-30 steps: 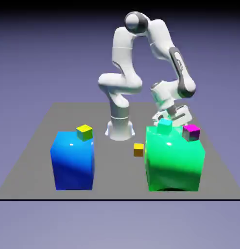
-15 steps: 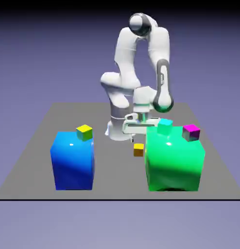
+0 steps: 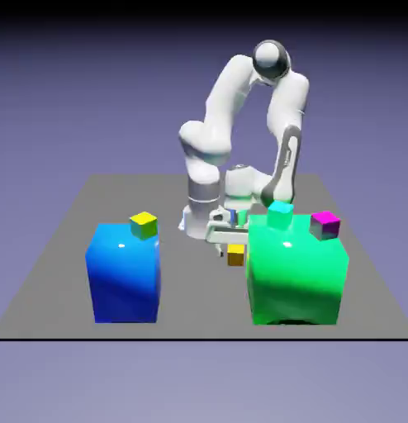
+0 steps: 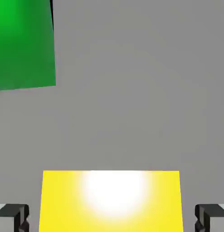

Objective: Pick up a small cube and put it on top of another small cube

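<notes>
Hand view: fingers (image 4: 112,218) parted, one either side of the orange cube (image 4: 64,204) on the counter (image 4: 127,113), apparently not touching it; risk, an off-centre close nudging it toward the green block (image 4: 23,50).

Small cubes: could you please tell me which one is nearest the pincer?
The orange-yellow cube, between the pincer's open fingertips; the others sit by the big blocks' tops.

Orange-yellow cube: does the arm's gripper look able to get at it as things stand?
Yes, most likely: the gripper is open, its fingertips on either side of the orange-yellow cube with gaps showing, and the green block stands off to one side.
</notes>
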